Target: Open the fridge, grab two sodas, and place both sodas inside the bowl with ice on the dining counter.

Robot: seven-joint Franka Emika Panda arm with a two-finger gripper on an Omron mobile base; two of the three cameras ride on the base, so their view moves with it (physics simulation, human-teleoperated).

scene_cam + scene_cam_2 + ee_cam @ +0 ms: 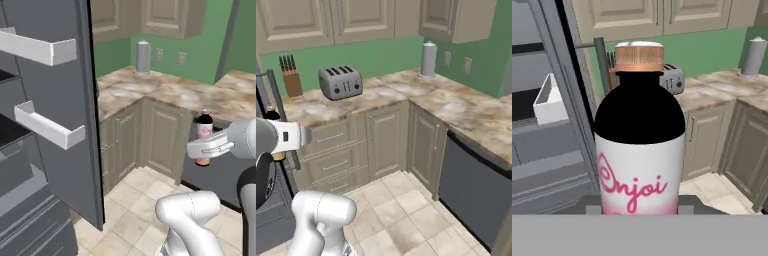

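Gripper (202,148) fingers clamped on the soda bottle (204,131), held upright in mid-air over the kitchen floor (135,200), clear of the open fridge (30,150) door; upright grip presumably keeps it steady for carrying toward the bowl

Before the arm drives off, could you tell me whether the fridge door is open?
Open: the fridge door stands swung out, its white bins showing.

The bottle (639,150) carries one readable word, "Enjoi", in pink script on its white label band, at six o'clock in the hand view; nothing else is legible.
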